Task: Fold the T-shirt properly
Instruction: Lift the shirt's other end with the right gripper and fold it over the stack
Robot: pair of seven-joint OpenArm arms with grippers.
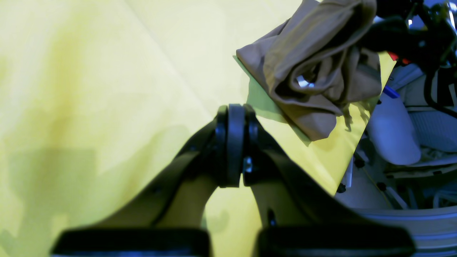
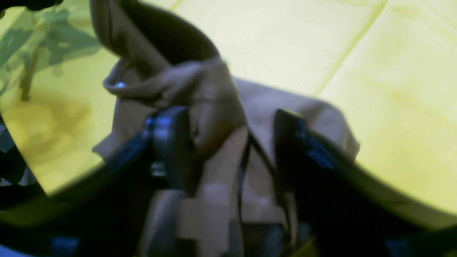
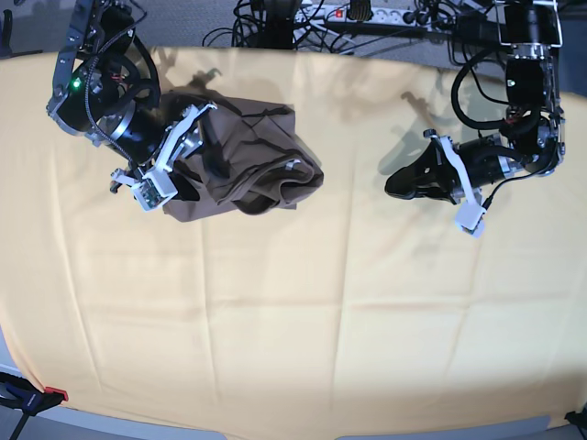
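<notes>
Right wrist view: the crumpled taupe-brown thin-fabric T-shirt is blurred, its lower folds cut off by the bottom edge; the black right hand shows as soft dark shapes. Base view: that hand's tips are apart over the cloth. Left wrist view: the T-shirt's top is cropped.

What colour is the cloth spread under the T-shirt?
Yellow, plain with faint fold creases; the cloth shows best in the left wrist view.
</notes>
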